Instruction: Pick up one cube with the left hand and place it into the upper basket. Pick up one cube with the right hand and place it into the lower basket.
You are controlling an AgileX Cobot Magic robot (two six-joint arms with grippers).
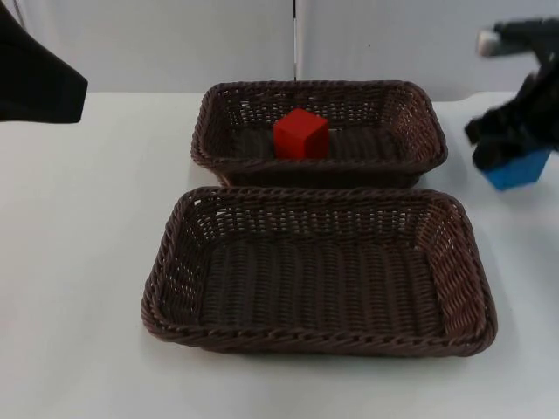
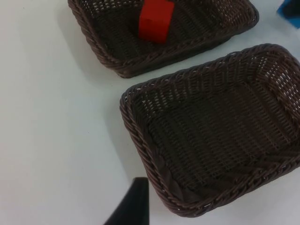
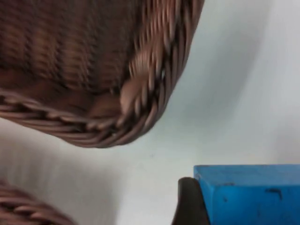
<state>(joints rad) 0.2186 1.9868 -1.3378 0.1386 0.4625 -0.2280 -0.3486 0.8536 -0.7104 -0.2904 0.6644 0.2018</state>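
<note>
The right pincer (image 1: 515, 161) is pinching the small blue cube (image 1: 519, 169), right of the empty lower dark wicker basket (image 1: 166, 262).

My work surface is a plain white table top (image 1: 87, 262), smooth and matte, spreading from the near edge out to the far side, where it ends at a pale grey partition wall (image 1: 175, 44). A thin dark vertical seam (image 1: 295, 39) splits that wall into two panels, a little right of its middle. The light is even and soft, coming from above; it lays faint, blurred shadows on the white surface. From my left wrist the same white table top (image 2: 56, 117) looks slightly bluish.
</note>
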